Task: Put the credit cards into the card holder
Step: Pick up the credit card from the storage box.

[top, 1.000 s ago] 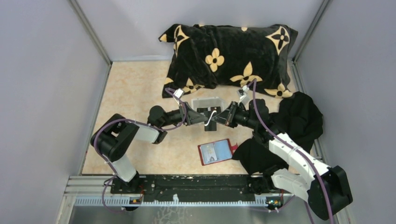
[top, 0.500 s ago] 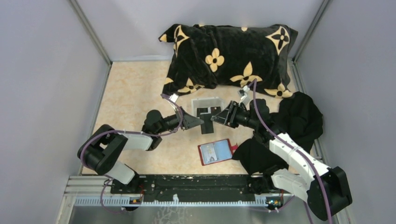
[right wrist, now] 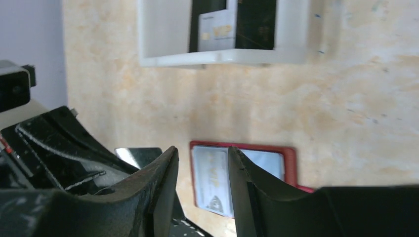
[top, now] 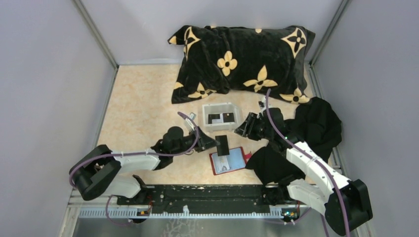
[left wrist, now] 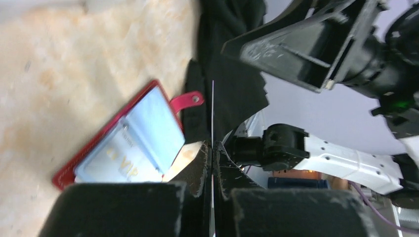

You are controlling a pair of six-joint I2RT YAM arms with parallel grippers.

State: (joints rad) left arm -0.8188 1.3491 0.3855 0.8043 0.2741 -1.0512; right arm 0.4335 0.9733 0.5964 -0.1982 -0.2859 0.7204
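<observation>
L claw (top: 213,143) clamped tight on a black card (top: 223,145), pinching one end. From its wrist cam the card shows edge-on between the pads. The card hangs just over the far edge of the red card holder (top: 228,161). The holder lies open on the worktop (top: 143,108) near the arm bases, clear pockets facing up. Looks like one pale card sits in a pocket already, tho can't be sure.

R claw (top: 242,129) has its jaws apart w/ nothing between them, and sits just beside the right end of the white tray (top: 222,128). More cards (top: 216,118) are in that tray, black and pale, so plenty left to do.

Step in hand, I'd say: bringing the black card to the holder, insertion not yet begun. Next move calls for tipping the card's free edge down, squaring it w/ a pocket mouth, then sliding it in low and slow. The holder's loose on the worktop, so it prob needs the R claw to pin it or it'll skate away.
</observation>
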